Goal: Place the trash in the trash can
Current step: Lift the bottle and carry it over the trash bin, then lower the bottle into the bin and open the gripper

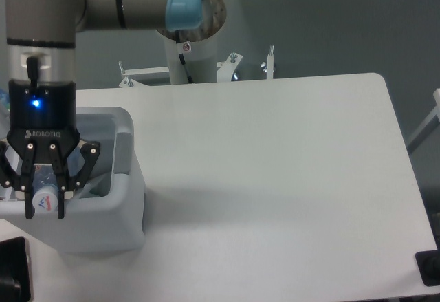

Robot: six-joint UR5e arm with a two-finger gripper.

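My gripper [45, 209] hangs over the open top of the white trash can [117, 212] at the left edge of the table. Its black fingers are shut on the trash, a crushed clear plastic bottle [45, 197] with a blue-purple label, whose round end faces the camera between the fingertips. The bottle sits low, at about the level of the trash can's rim, above its front wall. The arm and gripper hide most of the can's inside.
The robot's pedestal [189, 47] stands behind the table's far edge, next to metal clamps [268, 61]. A black object [14, 278] sits at the bottom left corner and another [430, 267] at the bottom right.
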